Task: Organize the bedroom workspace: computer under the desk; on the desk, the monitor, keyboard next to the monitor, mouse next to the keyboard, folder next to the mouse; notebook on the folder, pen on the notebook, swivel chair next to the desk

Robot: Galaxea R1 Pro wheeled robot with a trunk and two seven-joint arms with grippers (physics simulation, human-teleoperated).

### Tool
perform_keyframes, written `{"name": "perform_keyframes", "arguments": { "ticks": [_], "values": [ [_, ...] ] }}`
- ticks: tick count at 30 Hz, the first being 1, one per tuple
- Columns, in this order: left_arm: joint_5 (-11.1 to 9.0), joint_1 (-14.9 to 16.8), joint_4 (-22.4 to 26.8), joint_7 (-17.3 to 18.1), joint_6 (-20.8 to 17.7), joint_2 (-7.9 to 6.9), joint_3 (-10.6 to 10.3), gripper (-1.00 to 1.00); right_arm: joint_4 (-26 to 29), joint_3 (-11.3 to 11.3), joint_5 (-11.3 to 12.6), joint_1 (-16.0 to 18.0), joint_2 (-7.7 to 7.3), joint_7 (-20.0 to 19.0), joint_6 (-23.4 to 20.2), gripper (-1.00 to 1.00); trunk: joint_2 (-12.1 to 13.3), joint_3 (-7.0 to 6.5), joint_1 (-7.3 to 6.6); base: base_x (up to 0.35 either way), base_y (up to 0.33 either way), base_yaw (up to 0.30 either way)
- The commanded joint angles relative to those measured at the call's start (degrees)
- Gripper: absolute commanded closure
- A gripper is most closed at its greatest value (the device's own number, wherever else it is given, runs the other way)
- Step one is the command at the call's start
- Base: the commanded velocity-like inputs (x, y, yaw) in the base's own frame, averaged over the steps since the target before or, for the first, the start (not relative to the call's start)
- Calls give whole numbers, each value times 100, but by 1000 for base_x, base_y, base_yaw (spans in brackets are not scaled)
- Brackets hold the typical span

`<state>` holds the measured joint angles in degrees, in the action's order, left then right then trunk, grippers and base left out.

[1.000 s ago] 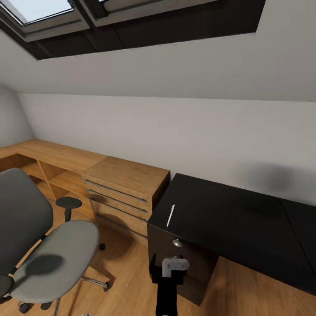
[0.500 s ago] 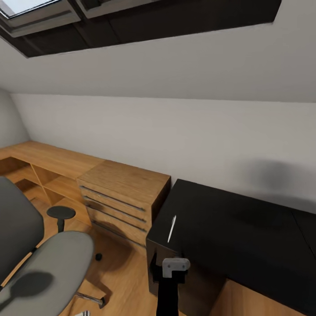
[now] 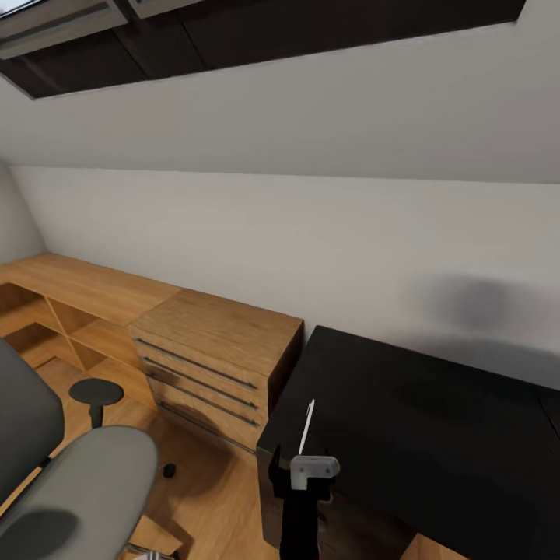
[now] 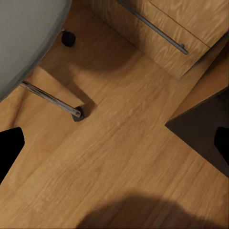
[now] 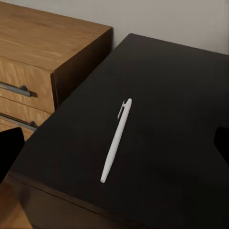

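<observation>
Your pen (image 5: 116, 140) lies flat near the black counter's (image 3: 435, 420) corner, beside the wood drawer chest (image 3: 214, 350). Your right claw (image 5: 114, 148) hovers spread wide over it, empty. Your left claw (image 4: 114, 143) gapes wide above the floor (image 4: 119, 143) by the chair (image 3: 70, 482).

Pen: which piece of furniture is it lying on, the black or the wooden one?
The pen lies on the glossy black desk, near its end beside the light-wood drawer chest.

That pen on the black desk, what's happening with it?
Nothing holds it yet. The pen lies alone near the corner of the black desk, beside the wooden drawer chest. The robot's right hand hangs above it, open and empty. The grey swivel chair stands off to the left.
</observation>
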<state>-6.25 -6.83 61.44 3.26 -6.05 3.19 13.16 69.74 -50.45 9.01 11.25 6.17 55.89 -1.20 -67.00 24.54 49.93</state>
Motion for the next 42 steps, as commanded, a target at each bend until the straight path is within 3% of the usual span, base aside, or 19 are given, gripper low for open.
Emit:
{"name": "perform_keyframes", "arguments": {
  "ticks": [1, 6, 9, 11, 12, 13, 16, 30, 42],
  "values": [
    [-60, -2, 15, 34, -45, 6, 19, -100, 5, -13, 34, 9, -2, 27, -15, -100, -4, 5, 1, 45, 0, 0],
    [-60, 1, 8, 34, -45, 6, 19, -100, 5, -4, 37, 9, -7, -40, -18, -100, -4, 5, 1, 26, 0, 0],
    [-60, 1, 1, 34, -45, 6, 19, -100, -5, 152, 48, 9, -16, -335, -27, -100, -4, 5, 1, 3, 0, 0],
    [-60, 1, 0, 34, -45, 6, 19, -100, -9, 367, 52, 9, -18, -517, -28, -100, -4, 5, 1, 1, 0, 0],
    [-60, -1, 0, 34, -45, 6, 19, -100, -21, 704, 59, 9, -19, -853, -33, -100, -4, 5, 1, 72, 0, 0],
    [-60, 0, 0, 34, -45, 6, 19, -100, -36, 868, 62, 9, -19, -1031, -38, -100, -4, 5, 1, 154, 0, 0],
    [-60, 0, 0, 34, -43, 11, 19, -100, -74, 1139, 64, 9, -19, -1330, -46, -100, -4, 5, 1, 225, 0, 0],
    [-60, -1, -1, 34, -52, 14, 15, -100, -410, 1517, 79, 12, -15, -1985, -47, -100, -4, 5, 1, 134, 0, 0],
    [-60, -1, -1, 34, -54, 15, 11, -100, -834, 2170, 81, 82, 12, -2938, -47, -100, -4, 5, 1, 6, 0, 0]
  ]
}}
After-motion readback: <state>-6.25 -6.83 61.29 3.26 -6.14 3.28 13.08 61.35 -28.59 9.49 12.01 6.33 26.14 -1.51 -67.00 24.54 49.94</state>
